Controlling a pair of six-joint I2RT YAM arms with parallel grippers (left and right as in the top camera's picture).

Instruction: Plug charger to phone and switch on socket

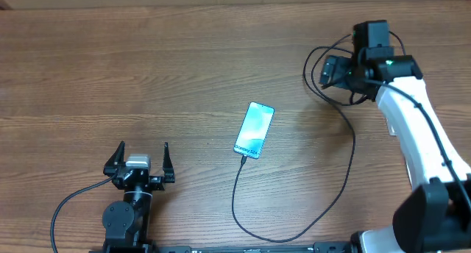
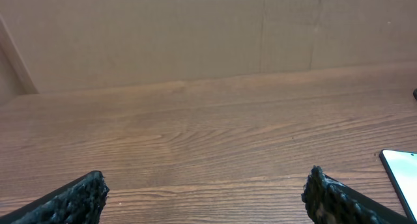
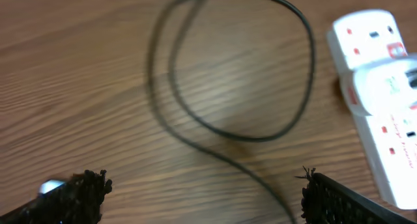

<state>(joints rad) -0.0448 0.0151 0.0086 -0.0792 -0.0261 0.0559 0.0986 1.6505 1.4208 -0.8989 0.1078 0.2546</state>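
The phone [image 1: 255,129] lies screen up mid-table, and its corner [image 2: 401,175] shows at the right edge of the left wrist view. The charger, a thin black cable [image 1: 346,168], runs from the phone's near short edge, loops toward the front edge, then climbs to coils [image 3: 228,87] under my right gripper [image 1: 325,70]. The socket, a white power strip [image 3: 384,129] with red marks, shows at the right of the right wrist view with a white block on it. My right gripper [image 3: 202,185] hangs open above the cable. My left gripper [image 1: 140,159] [image 2: 207,185] stands open and empty, left of the phone.
A wall of brown board [image 2: 195,35] rises along the table's far edge. Bare wooden tabletop [image 1: 110,69] stretches across the left and the middle. The right arm's white link [image 1: 412,128] covers the table's right side.
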